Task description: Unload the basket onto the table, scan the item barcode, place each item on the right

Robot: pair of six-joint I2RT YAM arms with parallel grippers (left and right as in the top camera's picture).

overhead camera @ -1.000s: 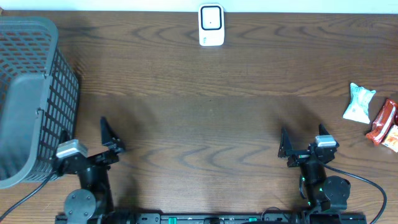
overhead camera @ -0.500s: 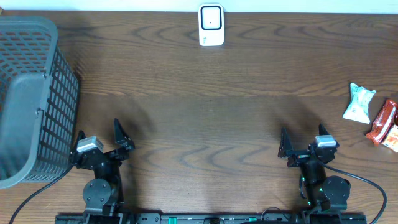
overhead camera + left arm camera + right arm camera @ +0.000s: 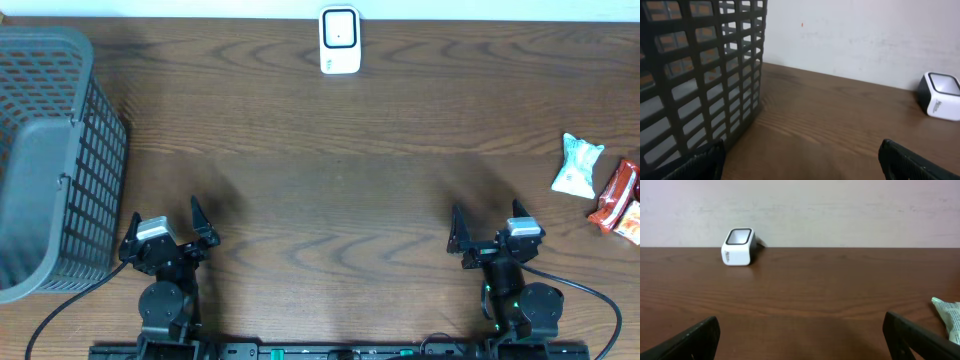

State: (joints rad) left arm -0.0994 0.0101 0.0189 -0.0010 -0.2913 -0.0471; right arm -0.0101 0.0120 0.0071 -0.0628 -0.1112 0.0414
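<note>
— What on the bench (image 3: 330, 180)?
— Far left, grey mesh basket (image 3: 50, 150). Near front edge, left hand (image 3: 163, 220) and right hand (image 3: 487, 225), both spread wide, holding nothing.
— And smaller?
— Back centre, white scanner (image 3: 340, 40); right edge, white-green packet (image 3: 577, 167) beside red packets (image 3: 612, 195).

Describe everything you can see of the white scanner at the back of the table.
The white scanner is a small box with rounded corners, smooth plastic by the look. Its upper face has a pale window framed in black; one side bears faint grey print, unreadable. It stands on the wooden table, midway along the far edge by the wall. Only the table touches it.
</note>
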